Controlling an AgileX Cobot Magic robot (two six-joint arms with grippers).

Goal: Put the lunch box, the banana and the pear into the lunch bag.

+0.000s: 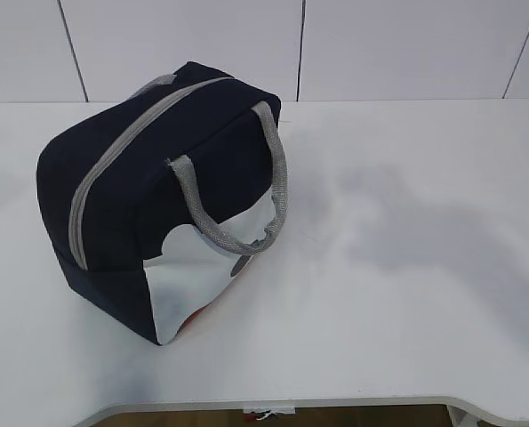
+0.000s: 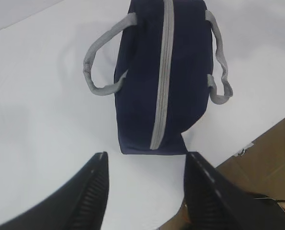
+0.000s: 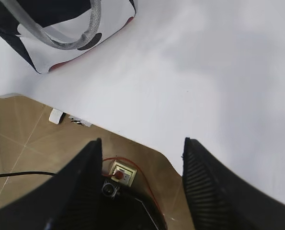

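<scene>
The navy lunch bag [image 1: 148, 196] stands on the left of the white table [image 1: 397, 267], its grey zipper [image 1: 122, 151] closed and grey handles hanging at both sides. It also shows in the left wrist view [image 2: 164, 72] and, at its white lower panel, in the right wrist view [image 3: 61, 28]. The lunch box, the banana and the pear are out of view. My left gripper [image 2: 146, 163] is open and empty, hovering short of the bag's end. My right gripper [image 3: 141, 146] is open and empty above the table's front edge. Neither gripper shows in the exterior view.
The table's curved front edge [image 3: 132, 139] runs under my right gripper, with tan floor, a red-buttoned box [image 3: 119, 173] and cables below. A white panelled wall [image 1: 335, 44] stands behind the table.
</scene>
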